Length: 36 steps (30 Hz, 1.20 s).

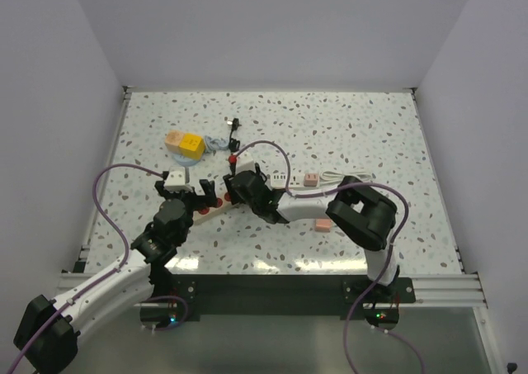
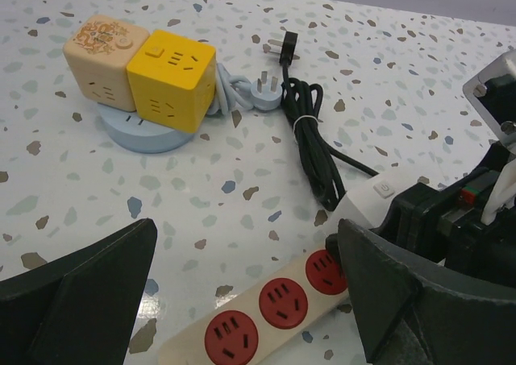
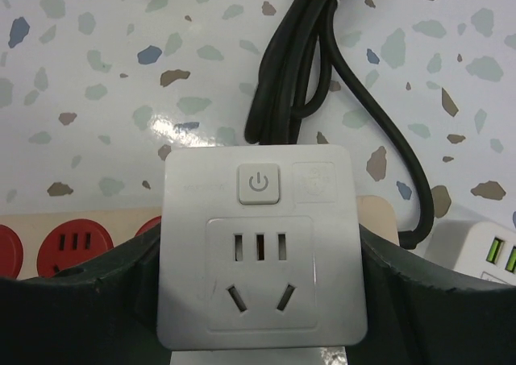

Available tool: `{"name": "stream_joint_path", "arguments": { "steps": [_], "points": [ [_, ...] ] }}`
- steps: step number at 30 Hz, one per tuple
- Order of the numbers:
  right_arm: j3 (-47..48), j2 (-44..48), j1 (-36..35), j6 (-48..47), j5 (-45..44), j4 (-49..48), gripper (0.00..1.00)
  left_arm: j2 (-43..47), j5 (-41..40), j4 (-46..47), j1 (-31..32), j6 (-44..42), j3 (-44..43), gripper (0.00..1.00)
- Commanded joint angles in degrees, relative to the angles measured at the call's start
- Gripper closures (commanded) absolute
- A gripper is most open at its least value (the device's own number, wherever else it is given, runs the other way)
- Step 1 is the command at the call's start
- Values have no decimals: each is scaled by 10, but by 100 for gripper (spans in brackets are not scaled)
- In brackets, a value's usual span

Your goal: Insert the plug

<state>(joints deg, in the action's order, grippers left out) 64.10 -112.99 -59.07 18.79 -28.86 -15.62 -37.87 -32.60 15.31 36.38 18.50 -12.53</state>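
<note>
On the speckled counter [image 1: 346, 134], the left arm reaches in from the near left, and its pincer [image 1: 196, 194] hangs over the left part of a beige power strip [image 1: 206, 211] with red sockets. The right arm folds at the near right and stretches leftward, its pincer [image 1: 236, 182] at the strip's right end; it grips a white box with a socket. Farther back on the left, a yellow cube [image 1: 192, 145] touches a peach cube [image 1: 174, 139], with a black plug [image 1: 233, 124] lying to their right. A pink block [image 1: 310, 178] lies right of centre, beside a white cable [image 1: 342, 176].
</note>
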Motion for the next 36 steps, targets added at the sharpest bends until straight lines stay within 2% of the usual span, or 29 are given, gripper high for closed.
{"name": "stream_joint_path", "arguments": {
  "steps": [1,7,9,15,17,26,31,36],
  "points": [
    [-42,33,5,-28,29,104,41,2,-9,7,-4,5,-19,0],
    [-56,70,4,-33,49,86,28,-4,-11,6,-4,5,-21,0],
    [-56,75,5,-36,53,82,21,-6,-12,3,-3,5,-23,0],
    [-71,102,4,-33,46,80,16,-12,-15,5,-3,3,-25,0],
    [-90,134,5,-34,46,75,10,-12,-15,8,-3,-4,-26,0],
    [-156,261,4,-44,68,66,2,-16,-10,41,6,-22,-21,1],
    [-181,315,4,-45,71,66,2,-41,-54,53,58,-44,-41,1],
    [-215,376,35,-33,18,87,2,-105,-134,71,193,-72,-78,1]
  ]
}}
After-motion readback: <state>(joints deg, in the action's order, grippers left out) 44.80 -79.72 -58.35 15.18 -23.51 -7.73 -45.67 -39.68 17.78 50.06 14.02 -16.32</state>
